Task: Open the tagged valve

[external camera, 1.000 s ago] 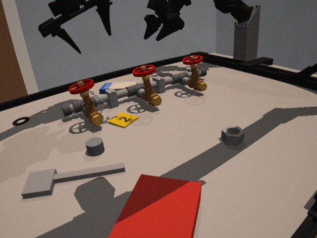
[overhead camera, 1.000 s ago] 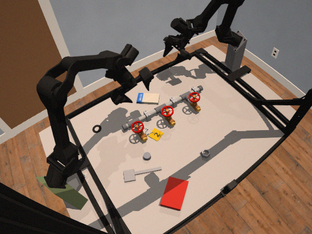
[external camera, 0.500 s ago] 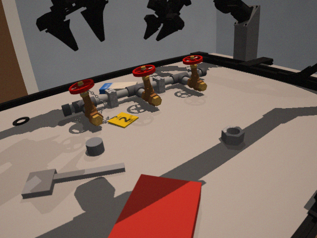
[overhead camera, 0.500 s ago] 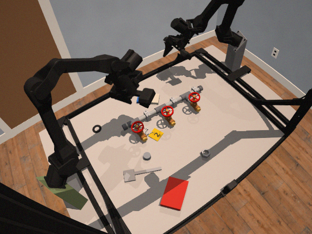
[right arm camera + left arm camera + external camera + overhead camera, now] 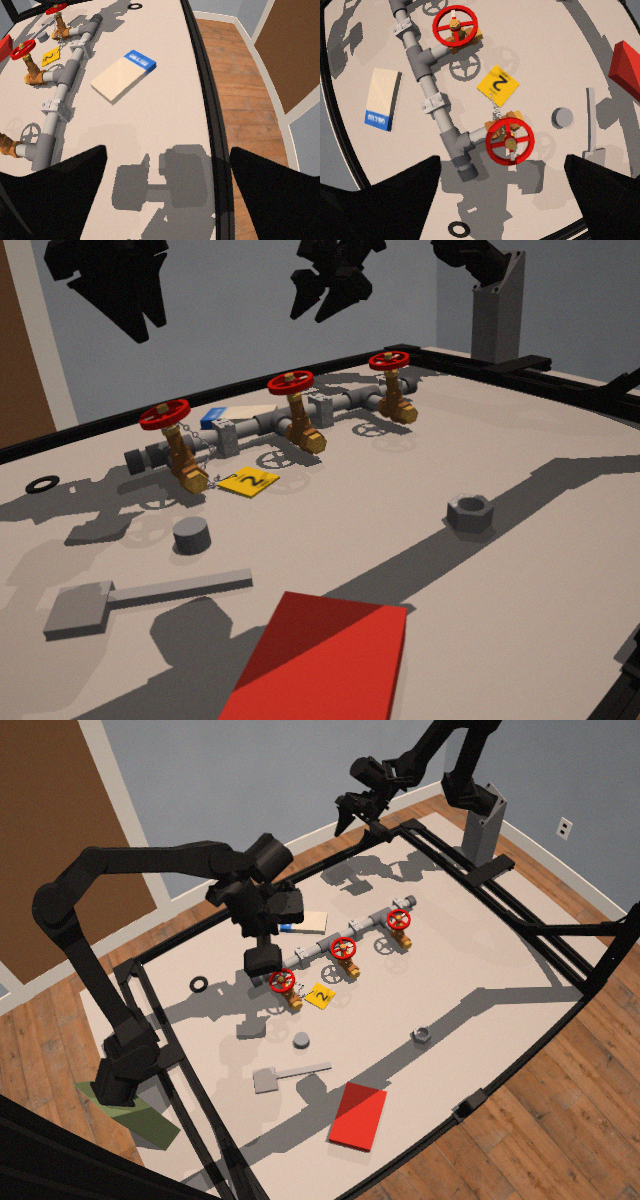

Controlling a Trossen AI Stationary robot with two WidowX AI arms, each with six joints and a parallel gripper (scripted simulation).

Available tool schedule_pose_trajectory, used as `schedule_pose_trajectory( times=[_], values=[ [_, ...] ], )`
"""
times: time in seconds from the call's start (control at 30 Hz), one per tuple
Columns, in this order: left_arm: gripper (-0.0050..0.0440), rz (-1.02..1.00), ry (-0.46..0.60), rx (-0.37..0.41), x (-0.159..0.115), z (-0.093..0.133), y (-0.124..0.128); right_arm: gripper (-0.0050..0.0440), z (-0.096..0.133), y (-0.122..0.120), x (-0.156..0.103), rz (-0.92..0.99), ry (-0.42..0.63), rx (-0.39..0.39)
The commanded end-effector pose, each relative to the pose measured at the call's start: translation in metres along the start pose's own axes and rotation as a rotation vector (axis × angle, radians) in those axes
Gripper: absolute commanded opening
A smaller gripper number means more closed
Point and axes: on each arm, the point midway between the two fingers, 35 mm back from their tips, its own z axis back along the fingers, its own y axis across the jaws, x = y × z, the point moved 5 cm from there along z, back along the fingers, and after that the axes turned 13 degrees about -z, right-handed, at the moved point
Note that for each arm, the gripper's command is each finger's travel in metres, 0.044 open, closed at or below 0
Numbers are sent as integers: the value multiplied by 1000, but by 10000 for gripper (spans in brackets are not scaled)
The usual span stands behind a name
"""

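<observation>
tagged wheel [image 5: 281, 971] [image 5: 164, 421] [image 5: 491, 155]: not gripped; turns made cannot be told
tag [image 5: 320, 995] [image 5: 249, 481] [image 5: 498, 86] [image 5: 51, 57]: "2" read, two turns required
left gripper [image 5: 154, 333] [image 5: 505, 163]: spread, empty
right gripper [image 5: 305, 320] [image 5: 169, 150]: spread, empty

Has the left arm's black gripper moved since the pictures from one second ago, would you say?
Yes; in the top view, the left gripper has moved closer to the red handwheel with the chained tag.
</observation>
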Motion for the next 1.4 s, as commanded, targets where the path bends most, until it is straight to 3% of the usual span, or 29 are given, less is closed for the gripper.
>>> schedule_pose_trajectory(
  times=[0.0,0.07,0.13,0.6,0.97,1.07,1.13,1.37],
  values=[
    [400,-135,10,-1,-3,2,-7,400,0,0,0,0,0,0],
    [400,-334,16,-3,-4,4,-12,400,0,0,0,0,0,0],
    [400,-406,18,-3,-5,5,-15,400,0,0,0,0,0,0],
    [400,-413,15,-5,-3,5,-13,400,0,0,0,0,0,0],
    [400,-1194,63,-245,45,-42,20,400,0,0,0,0,0,0],
    [400,-1383,51,-310,55,-57,27,400,0,0,0,0,0,0],
    [400,-1383,51,-310,55,-57,27,400,0,0,0,0,0,0],
    [400,-1859,-31,-486,73,-101,41,400,0,0,0,0,0,0]
  ],
)
